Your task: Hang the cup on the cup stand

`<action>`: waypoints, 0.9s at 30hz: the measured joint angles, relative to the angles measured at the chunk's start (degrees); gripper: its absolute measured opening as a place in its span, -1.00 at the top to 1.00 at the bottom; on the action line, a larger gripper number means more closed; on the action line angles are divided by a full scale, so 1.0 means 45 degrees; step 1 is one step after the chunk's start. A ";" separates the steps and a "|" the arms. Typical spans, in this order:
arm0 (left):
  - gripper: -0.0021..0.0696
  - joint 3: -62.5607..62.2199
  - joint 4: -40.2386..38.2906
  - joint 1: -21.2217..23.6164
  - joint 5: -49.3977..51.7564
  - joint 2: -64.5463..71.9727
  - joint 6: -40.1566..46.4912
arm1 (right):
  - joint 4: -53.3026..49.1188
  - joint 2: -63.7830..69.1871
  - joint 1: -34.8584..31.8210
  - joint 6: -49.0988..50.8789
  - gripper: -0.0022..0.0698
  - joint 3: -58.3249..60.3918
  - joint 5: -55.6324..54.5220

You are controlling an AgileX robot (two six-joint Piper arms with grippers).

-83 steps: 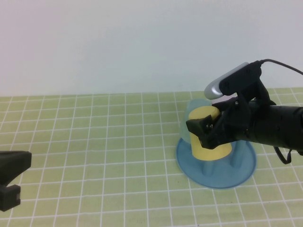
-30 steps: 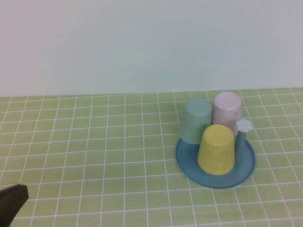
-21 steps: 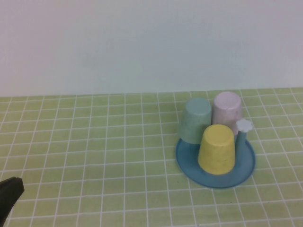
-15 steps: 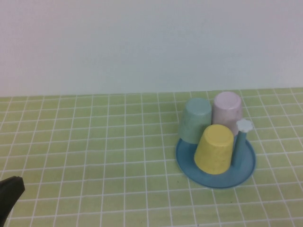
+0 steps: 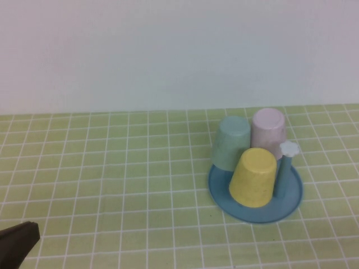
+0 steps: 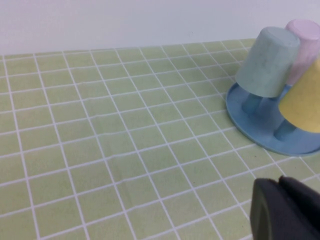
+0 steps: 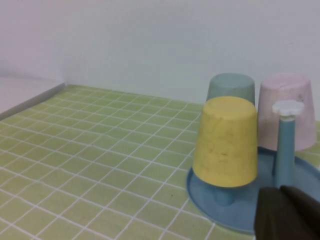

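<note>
The yellow cup (image 5: 253,177) hangs upside down on a peg of the blue cup stand (image 5: 245,213), leaning a little to the right. In the right wrist view the cup (image 7: 227,142) stands over the stand's dish (image 7: 250,212), with its peg showing under the rim. My right gripper (image 7: 280,192) is shut and empty, just in front of the stand, and is out of the high view. At the table's near left corner my left gripper (image 5: 19,240) is far from the stand. The left wrist view shows that gripper (image 6: 277,181) shut and empty too.
A mint-green cup (image 5: 231,143) and a pale pink cup (image 5: 268,128) hang upside down on the stand's back pegs. One bare peg with a white flower knob (image 5: 289,148) stands to the right of the yellow cup. The green tiled table (image 5: 112,168) stretches to the left.
The right arm has let go of the yellow cup and drawn back out of the high view. The cup has tipped slightly right on its peg. The left gripper shifted a little at the corner.
</note>
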 joint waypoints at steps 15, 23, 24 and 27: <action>0.95 0.1773 0.0327 0.0000 -0.5103 -0.1616 -0.0793 | 0.0000 0.0000 0.0000 0.0000 0.94 0.0000 0.0135; 0.94 0.4321 0.8255 -0.0023 -0.5549 -0.3603 -1.0669 | 0.0000 0.0000 0.0000 0.0000 0.94 0.0000 0.0155; 0.95 0.4363 0.8022 0.0000 -0.5258 -0.3754 -1.0529 | 0.0000 0.0000 0.0000 0.0000 0.94 0.0000 0.0155; 0.95 0.5127 0.8167 0.0000 -0.5671 -0.4416 -1.0195 | 0.0000 0.0000 0.0000 0.0000 0.94 0.0000 0.0155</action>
